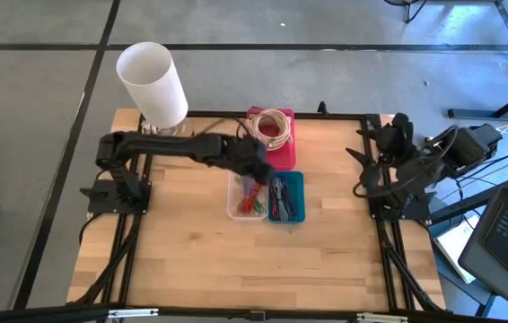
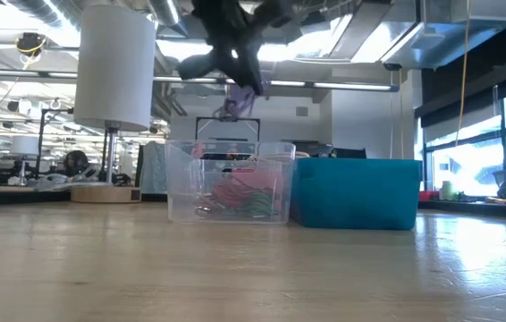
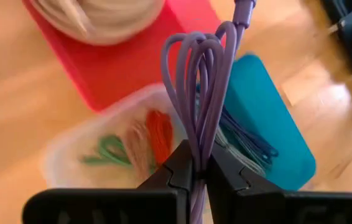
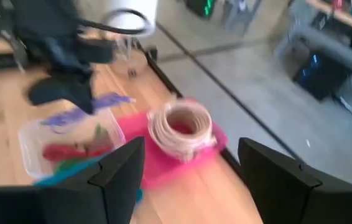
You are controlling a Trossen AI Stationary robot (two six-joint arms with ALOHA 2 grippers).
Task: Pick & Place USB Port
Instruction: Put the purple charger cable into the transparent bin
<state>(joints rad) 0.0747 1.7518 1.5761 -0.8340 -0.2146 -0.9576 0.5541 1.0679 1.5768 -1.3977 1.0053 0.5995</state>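
- The left gripper (image 3: 199, 169) is clamped on a coiled purple USB cable (image 3: 202, 93), its two fingers pressed together on the folded loops so that the bundle stands out past the fingertips with a plug end beyond them
- In the low view the same cable (image 2: 240, 97) hangs from the gripper well above the table, touching nothing else
- Directly below the gripper sits a clear plastic bin (image 1: 245, 199) holding red, green and tan cable bundles; the purple cable hangs over its rim area, not inside it
- Just beside that bin, on the far side from the left arm's base, is a teal bin (image 1: 288, 197) with blue-purple cables already lying in it (image 3: 269, 124)
- Beyond both bins, farther from the gripper, a pink tray (image 1: 281, 148) carries a coil of cream cable (image 1: 272, 127)
- A white cylinder lamp (image 1: 153, 82) stands at the table's back edge, well apart from the work
- The right gripper (image 4: 188, 168) waits at the right edge of the table with its fingers spread apart, holding nothing
- Judged step: carry, between pick and place, with the cable lifted and not yet set down
- The next move likely calls for shifting the gripper sideways over the teal bin, whose contents match in colour, then lowering before letting go so the springy loops do not catch the rim
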